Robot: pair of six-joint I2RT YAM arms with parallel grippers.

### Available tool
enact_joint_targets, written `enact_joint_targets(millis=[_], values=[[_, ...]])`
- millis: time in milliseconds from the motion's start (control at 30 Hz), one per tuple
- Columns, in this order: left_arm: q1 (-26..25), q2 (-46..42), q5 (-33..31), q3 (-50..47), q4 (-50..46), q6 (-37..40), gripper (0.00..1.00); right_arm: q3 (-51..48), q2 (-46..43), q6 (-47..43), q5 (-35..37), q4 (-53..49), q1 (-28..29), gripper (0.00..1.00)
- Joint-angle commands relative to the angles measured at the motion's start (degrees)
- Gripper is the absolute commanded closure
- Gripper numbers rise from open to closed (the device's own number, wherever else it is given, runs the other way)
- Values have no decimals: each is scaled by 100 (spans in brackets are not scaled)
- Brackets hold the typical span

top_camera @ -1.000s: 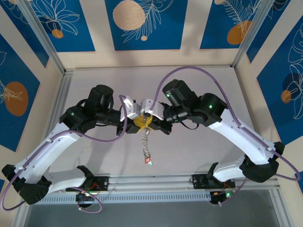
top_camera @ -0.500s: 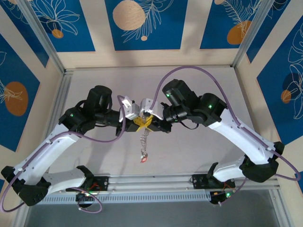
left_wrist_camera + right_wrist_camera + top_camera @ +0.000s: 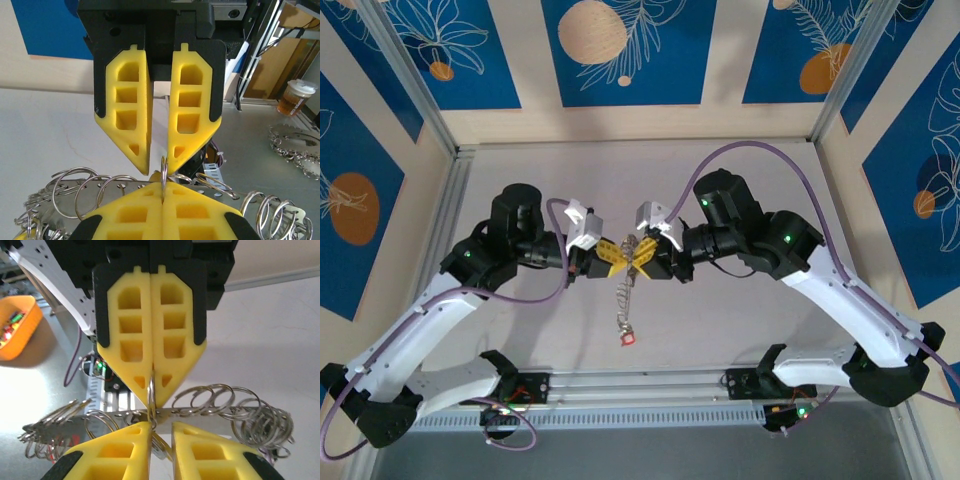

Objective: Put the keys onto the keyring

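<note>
Both grippers meet above the table's middle. My left gripper (image 3: 615, 256) (image 3: 163, 192) is shut on a small metal ring (image 3: 163, 170) (image 3: 150, 390), seen edge-on; I cannot tell if it is the keyring. My right gripper (image 3: 642, 256) (image 3: 161, 427) faces it tip to tip, its fingers a little apart, and the ring lies against only one of them. From the ring hangs a perforated metal strip (image 3: 115, 186) (image 3: 200, 412) threaded with several wire rings. Its lower end carries a red tag (image 3: 628, 338) well above the table. The keys themselves cannot be made out.
The grey table (image 3: 740, 310) is walled by blue-and-cream panels, with an aluminium rail (image 3: 640, 385) along its near edge. An orange bin (image 3: 15, 330) holds small coloured pieces. A drink cup (image 3: 295, 97) and a heap of loose rings (image 3: 295, 145) lie off to one side.
The grippers have risen slightly, still tip to tip, the left arm shifting left and the right arm right. The right fingers have parted while the left ones closed on the ring. The hanging strip stays in place.
</note>
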Motion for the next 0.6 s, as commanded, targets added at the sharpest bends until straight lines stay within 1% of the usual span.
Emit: enact_joint_targets(millis=[0, 133, 300, 467, 567], values=[[53, -183, 374, -97, 722, -334, 100, -143, -79, 243, -509, 431, -37, 83], [51, -222, 433, -236, 1066, -545, 100, -224, -33, 301, -622, 553, -32, 87], [54, -250, 439, -389, 1473, -759, 100, -380, -114, 460, -745, 962, -30, 92], [66, -310, 539, -664, 2176, -1227, 100, -783, -437, 670, -410, 1632, -54, 93], [64, -310, 588, -721, 2272, -1321, 100, -906, -546, 763, -289, 1822, -68, 95]])
